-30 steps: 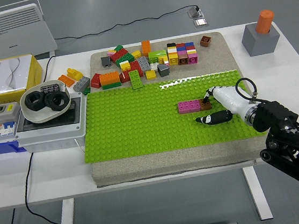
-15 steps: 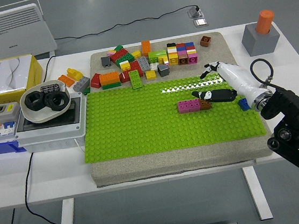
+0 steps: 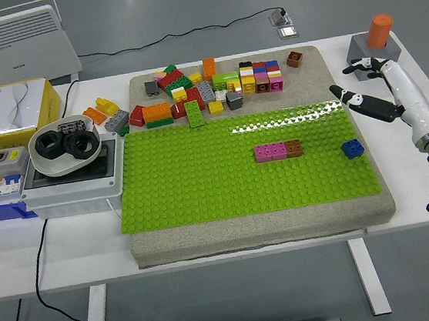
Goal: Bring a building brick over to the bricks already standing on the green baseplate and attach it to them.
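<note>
White counter [image 3: 232,247] carried a beige mat with the green baseplate [image 3: 201,181] on it; seen from the head camera, a short row of two pink bricks [image 3: 271,152] joined to a brown brick [image 3: 294,147] stood right of the plate's middle; a blue brick [image 3: 352,148] sat alone near the plate's right edge, apart from the row; loose bricks [image 3: 206,88] lay heaped behind the plate; the right robot hand [image 3: 365,90] hovered off the plate's far right corner, fingers spread and holding nothing.

white heater [image 3: 11,46], yellow box [image 3: 19,111], 2 black rings [image 3: 64,143]
</note>
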Motion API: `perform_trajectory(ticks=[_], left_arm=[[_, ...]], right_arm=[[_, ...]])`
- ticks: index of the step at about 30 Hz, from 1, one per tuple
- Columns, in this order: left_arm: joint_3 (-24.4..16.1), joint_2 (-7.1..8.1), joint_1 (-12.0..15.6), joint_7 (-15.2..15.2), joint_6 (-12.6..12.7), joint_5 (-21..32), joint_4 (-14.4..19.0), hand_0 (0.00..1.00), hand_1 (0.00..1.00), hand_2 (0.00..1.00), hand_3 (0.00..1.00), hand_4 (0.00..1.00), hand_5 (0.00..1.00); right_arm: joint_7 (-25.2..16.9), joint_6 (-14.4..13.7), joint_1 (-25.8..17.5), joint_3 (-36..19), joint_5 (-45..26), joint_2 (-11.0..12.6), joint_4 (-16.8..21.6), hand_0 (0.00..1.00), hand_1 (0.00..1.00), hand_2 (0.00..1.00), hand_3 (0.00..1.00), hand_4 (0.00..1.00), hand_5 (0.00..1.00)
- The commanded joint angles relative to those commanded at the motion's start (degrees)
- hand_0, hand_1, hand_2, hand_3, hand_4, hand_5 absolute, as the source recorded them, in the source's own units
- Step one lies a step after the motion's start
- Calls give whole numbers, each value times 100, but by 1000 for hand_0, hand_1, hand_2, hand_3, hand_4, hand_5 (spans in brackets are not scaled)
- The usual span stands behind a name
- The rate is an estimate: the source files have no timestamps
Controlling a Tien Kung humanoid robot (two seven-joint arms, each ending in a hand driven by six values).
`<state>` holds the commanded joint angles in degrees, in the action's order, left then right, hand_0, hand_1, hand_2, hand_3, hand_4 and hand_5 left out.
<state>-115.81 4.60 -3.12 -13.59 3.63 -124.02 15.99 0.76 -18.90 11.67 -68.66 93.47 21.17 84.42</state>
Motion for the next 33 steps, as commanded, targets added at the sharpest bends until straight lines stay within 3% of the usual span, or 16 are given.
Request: perform_trajectory(ticks=[2, 3, 8, 9, 14, 15, 29, 33], left_arm=[[4, 4, -6, 2, 2, 10, 4, 758, 692, 607, 456, 611, 328], [7, 7, -10, 4, 2, 16, 6, 759, 692, 608, 456, 609, 332], [9, 23, -32, 10, -1, 39, 14, 759, 692, 608, 456, 609, 332], [6, 23, -34, 12, -1, 43, 16, 758, 692, 609, 459, 596, 338], [-35, 16, -38, 19, -6, 24, 16, 758, 692, 609, 459, 596, 338], [-45, 15, -38, 18, -8, 15, 14, 759, 693, 609, 453, 596, 342], [-110, 46, -63, 43, -6, 29, 18, 758, 692, 611, 451, 606, 351], [-142, 63, -67, 53, -4, 32, 17, 758, 692, 612, 447, 609, 352]], right_arm=[[38, -22, -26, -88, 26, -9, 1, 718, 767, 778, 618, 815, 509], [71, -31, -33, -119, 69, -12, 4, 696, 689, 702, 600, 836, 409], [191, -79, -60, -226, 238, -43, 17, 696, 689, 702, 600, 836, 409], [199, -89, -68, -243, 251, -48, 17, 675, 553, 521, 560, 874, 327], [221, -133, -127, -304, 286, -35, 16, 675, 553, 521, 560, 874, 327], [222, -139, -138, -319, 289, -30, 18, 641, 448, 418, 555, 889, 282], [223, -162, -183, -507, 445, -1, 105, 599, 392, 344, 529, 883, 266], [243, -128, -198, -601, 573, 126, 197, 580, 367, 313, 513, 877, 255]])
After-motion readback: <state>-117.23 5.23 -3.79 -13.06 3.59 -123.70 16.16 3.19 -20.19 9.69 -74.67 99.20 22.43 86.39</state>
